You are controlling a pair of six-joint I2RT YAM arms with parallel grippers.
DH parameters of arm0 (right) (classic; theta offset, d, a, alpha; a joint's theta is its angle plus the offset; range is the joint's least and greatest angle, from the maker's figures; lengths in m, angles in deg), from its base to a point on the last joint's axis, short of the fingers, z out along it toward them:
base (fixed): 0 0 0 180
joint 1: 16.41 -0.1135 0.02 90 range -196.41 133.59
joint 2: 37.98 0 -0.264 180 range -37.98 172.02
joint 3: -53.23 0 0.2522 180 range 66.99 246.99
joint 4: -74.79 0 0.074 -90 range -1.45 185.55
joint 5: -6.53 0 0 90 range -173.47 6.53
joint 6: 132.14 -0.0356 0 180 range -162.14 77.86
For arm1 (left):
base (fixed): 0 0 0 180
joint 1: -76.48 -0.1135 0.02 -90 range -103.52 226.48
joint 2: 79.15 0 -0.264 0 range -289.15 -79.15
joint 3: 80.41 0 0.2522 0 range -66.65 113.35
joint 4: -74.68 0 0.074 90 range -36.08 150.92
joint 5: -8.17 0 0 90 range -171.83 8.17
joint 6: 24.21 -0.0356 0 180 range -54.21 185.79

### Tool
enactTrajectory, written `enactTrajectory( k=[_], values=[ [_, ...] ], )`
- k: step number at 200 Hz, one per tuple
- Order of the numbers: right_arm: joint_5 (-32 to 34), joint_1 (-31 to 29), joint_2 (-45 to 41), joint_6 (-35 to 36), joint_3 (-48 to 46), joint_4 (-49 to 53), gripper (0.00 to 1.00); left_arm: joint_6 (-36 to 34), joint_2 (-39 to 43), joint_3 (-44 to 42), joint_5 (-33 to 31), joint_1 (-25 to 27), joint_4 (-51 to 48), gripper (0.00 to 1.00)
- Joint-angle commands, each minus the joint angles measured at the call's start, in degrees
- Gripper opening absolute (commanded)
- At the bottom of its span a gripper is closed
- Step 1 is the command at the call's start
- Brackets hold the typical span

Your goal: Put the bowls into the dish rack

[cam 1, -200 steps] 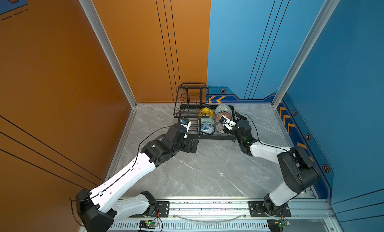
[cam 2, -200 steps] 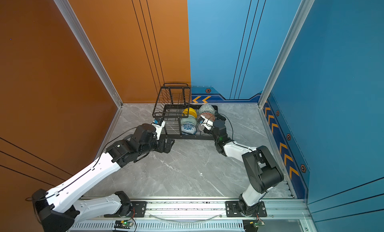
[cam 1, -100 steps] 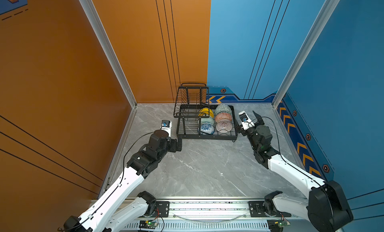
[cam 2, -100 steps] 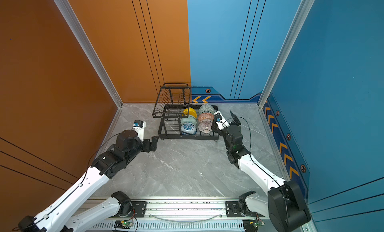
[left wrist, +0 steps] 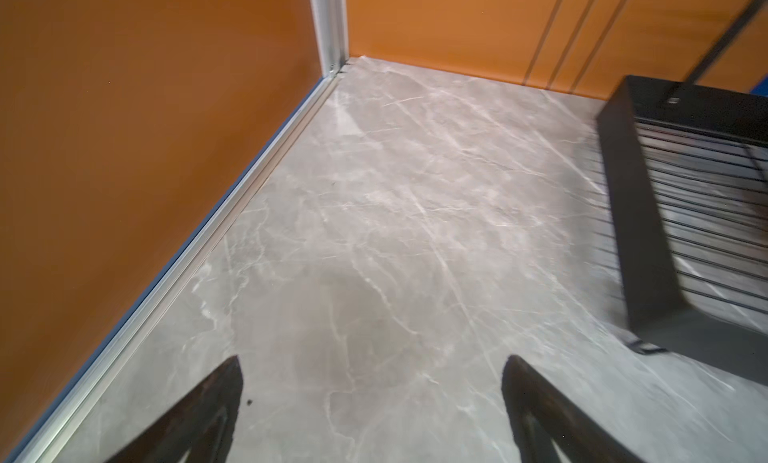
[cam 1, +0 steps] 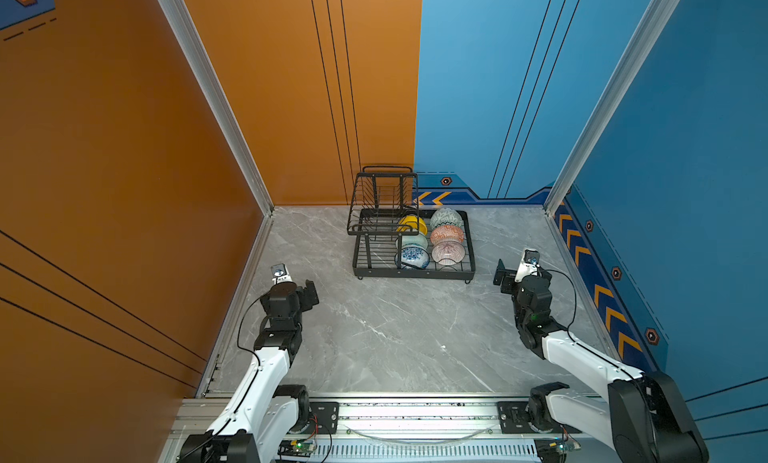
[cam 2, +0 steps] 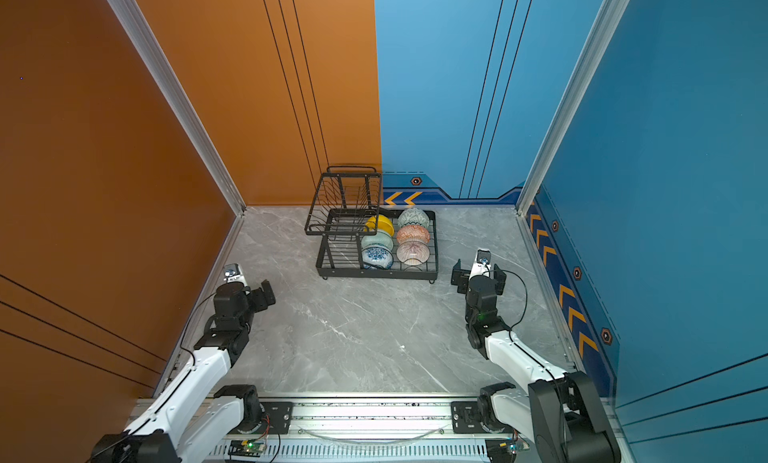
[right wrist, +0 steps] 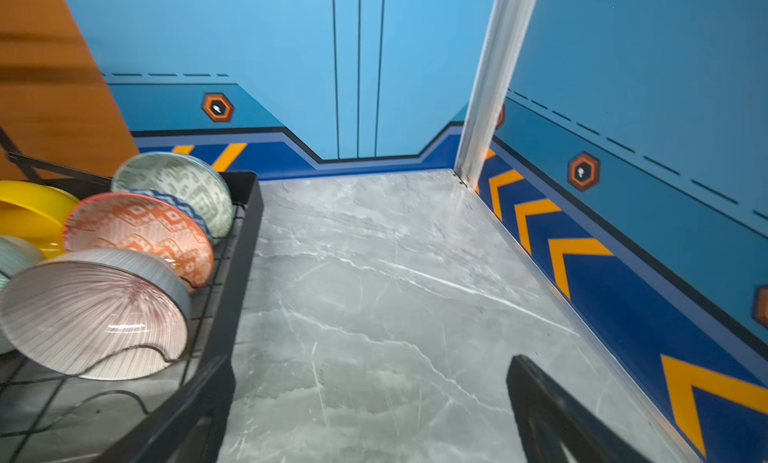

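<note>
This is a robot test cell in a lab. A grey marble-look counter is boxed in by flat printed walls, orange panels on the left and blue panels on the right, joined by bare aluminium posts. An aluminium rail along the near edge carries the left arm and right arm, beside an exposed circuit board. Orange chevron stripes line the foot of the blue walls, and a dish rack of bowls stands on the far side.
</note>
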Motion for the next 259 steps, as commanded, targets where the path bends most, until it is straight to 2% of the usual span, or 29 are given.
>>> enactTrajectory(
  k=[1, 21, 29, 44, 63, 74, 80, 89, 99, 104, 110, 120, 124, 132, 142, 154, 179, 212, 259],
  values=[
    [6.29, 1.11, 1.47, -2.59, -2.37, -6.91, 1.00, 1.50, -3.50, -2.82, 2.56, -2.41, 13.55, 0.98],
    [2.53, 4.70, 2.64, -3.05, -1.33, -7.14, 1.00, -0.30, -10.53, -2.41, 3.47, -3.39, 18.52, 0.98],
    [1.50, 5.97, 2.73, -3.78, -0.28, -4.20, 1.00, -0.86, -13.55, -2.16, 4.40, -3.45, 20.70, 0.98],
    [1.49, 6.77, 4.01, -4.26, -0.74, -2.90, 1.00, -1.50, -18.82, -1.54, 6.83, -3.38, 25.71, 0.98],
    [0.82, 6.35, 8.25, -3.91, -4.81, -13.09, 1.00, -0.83, -23.29, -0.08, 9.68, -2.94, 29.93, 0.98],
    [0.06, 6.22, 9.20, -1.99, -3.82, -12.99, 1.00, -0.88, -26.39, -0.08, 11.98, -2.74, 35.40, 0.98],
    [-0.55, 7.05, 11.00, -2.19, -2.99, -13.17, 1.00, -2.16, -27.42, 1.09, 12.51, -2.38, 35.25, 0.98],
    [-0.95, 7.59, 14.59, -2.49, -2.84, -16.31, 1.00, -3.98, -28.51, 1.68, 11.94, -1.32, 35.14, 0.98],
    [-3.02, 7.90, 19.12, -1.37, -2.62, -22.11, 1.00, -5.70, -31.61, 0.92, 11.83, 0.00, 40.03, 0.98],
    [-5.42, 7.72, 19.83, -0.54, -1.63, -19.59, 1.00, -7.15, -32.55, 0.46, 11.45, 1.33, 42.13, 0.98],
    [-5.43, 6.75, 20.91, 0.55, 0.25, -16.35, 1.00, -8.87, -34.12, 0.08, 8.92, 3.56, 43.62, 0.98],
    [-5.67, 6.62, 23.97, 1.25, -0.17, -21.91, 1.00, -12.04, -38.18, -0.06, 3.69, 7.21, 48.78, 0.98],
    [-5.56, 7.34, 23.25, 0.10, 0.01, -20.35, 1.00, -13.25, -39.40, 0.07, 2.08, 8.24, 50.94, 0.98],
    [-5.45, 8.39, 21.66, -1.81, 1.22, -14.90, 1.00, -12.86, -37.84, 0.96, 2.47, 8.16, 46.64, 0.98],
    [-5.92, 8.74, 22.94, -1.62, 0.40, -18.71, 1.00, -11.27, -36.90, 2.76, 3.69, 6.92, 41.19, 0.98],
    [-5.24, 8.45, 22.44, -1.56, 0.72, -17.19, 1.00, -10.34, -37.83, 2.35, 7.29, 4.99, 43.55, 0.98],
    [-5.06, 8.22, 22.73, -1.20, 0.55, -18.12, 1.00, -10.68, -37.69, 2.47, 6.79, 5.33, 43.22, 0.98],
    [-4.33, 7.48, 22.90, -0.64, 0.69, -18.06, 1.00, -10.42, -37.79, 1.72, 0.12, 7.02, 44.86, 0.98],
    [-4.46, 7.61, 22.93, -0.73, 0.80, -17.99, 1.00, -10.39, -37.88, 1.71, 0.38, 7.00, 44.89, 0.98]
  ],
)
